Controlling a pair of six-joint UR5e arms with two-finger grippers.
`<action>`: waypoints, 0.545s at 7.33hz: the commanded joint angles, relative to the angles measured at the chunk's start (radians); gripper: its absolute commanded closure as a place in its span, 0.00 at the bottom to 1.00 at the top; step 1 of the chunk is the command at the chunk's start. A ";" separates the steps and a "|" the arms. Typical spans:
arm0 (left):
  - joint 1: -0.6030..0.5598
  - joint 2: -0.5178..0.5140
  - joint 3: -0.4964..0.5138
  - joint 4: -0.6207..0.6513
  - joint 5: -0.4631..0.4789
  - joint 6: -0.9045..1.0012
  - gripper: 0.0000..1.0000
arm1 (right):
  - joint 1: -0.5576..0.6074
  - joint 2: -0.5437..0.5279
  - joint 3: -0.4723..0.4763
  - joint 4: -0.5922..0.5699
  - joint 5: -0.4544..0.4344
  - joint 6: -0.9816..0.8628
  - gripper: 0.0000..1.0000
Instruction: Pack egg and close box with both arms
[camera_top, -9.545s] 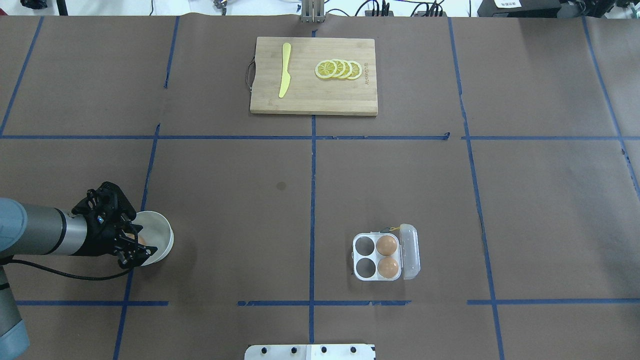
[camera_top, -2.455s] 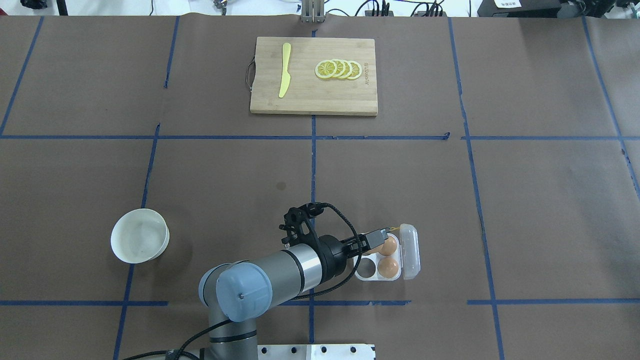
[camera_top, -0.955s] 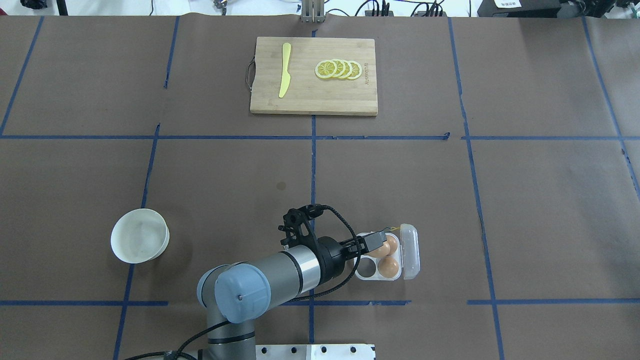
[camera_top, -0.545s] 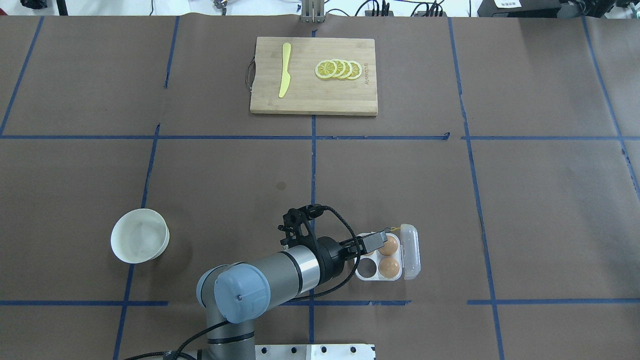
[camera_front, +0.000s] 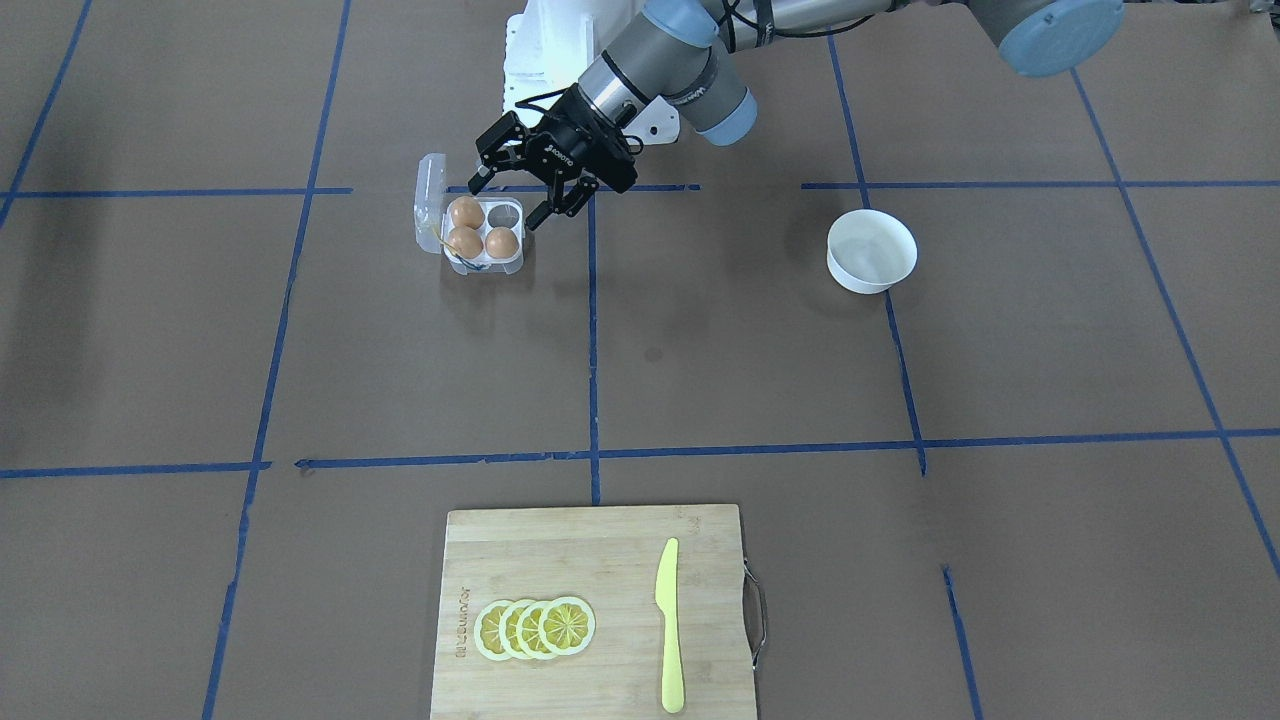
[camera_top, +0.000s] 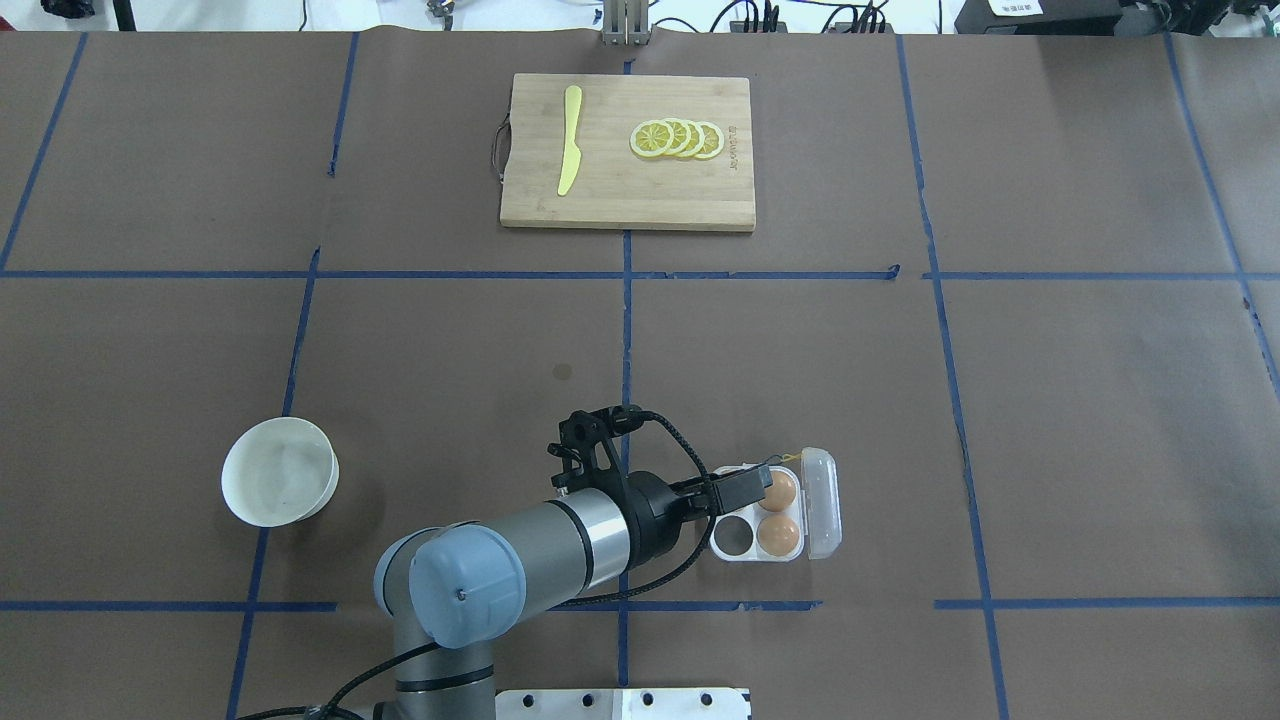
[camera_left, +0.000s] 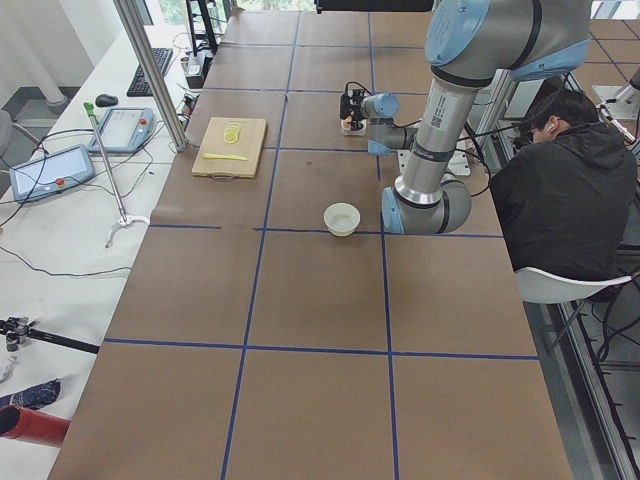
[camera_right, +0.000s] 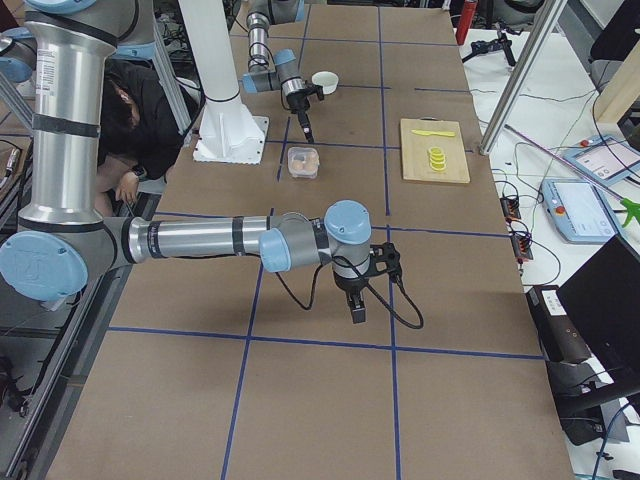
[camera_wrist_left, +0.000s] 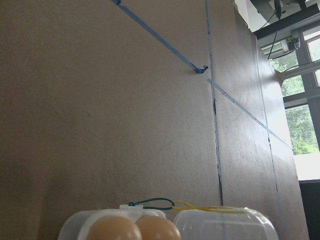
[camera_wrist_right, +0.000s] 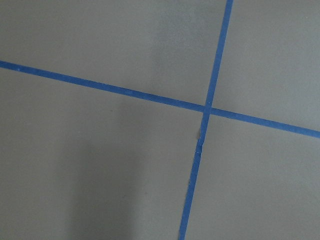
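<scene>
The clear four-cell box (camera_front: 483, 229) stands open, its lid (camera_front: 430, 195) tipped back. It holds three brown eggs. The egg (camera_front: 501, 243) lies in the cell just below my left gripper (camera_front: 508, 203), which is open and empty, with its jaws spread above the box's edge. One cell (camera_front: 497, 214) is empty. In the overhead view my left gripper (camera_top: 742, 489) hides that egg; two eggs (camera_top: 779, 490) and the box (camera_top: 755, 512) show. My right gripper (camera_right: 358, 310) shows only in the exterior right view, well above bare table far from the box. It is open.
A white bowl (camera_top: 280, 472) stands empty to the box's left. A wooden cutting board (camera_top: 627, 190) with a yellow knife (camera_top: 569, 140) and lemon slices (camera_top: 677, 138) lies at the far side. A seated person (camera_left: 565, 190) is beside the robot's base.
My left arm brought the egg from the bowl to the box and let it go into a cell. In the last half second the open gripper has drawn back slightly to the left.
</scene>
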 joint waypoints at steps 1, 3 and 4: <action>-0.055 0.023 -0.166 0.309 -0.106 0.086 0.00 | 0.000 -0.001 -0.001 0.000 0.000 0.000 0.00; -0.190 0.084 -0.322 0.596 -0.262 0.284 0.00 | 0.000 -0.001 -0.001 0.000 0.000 0.000 0.00; -0.305 0.107 -0.353 0.696 -0.328 0.416 0.00 | 0.000 -0.001 -0.001 -0.002 0.000 0.000 0.00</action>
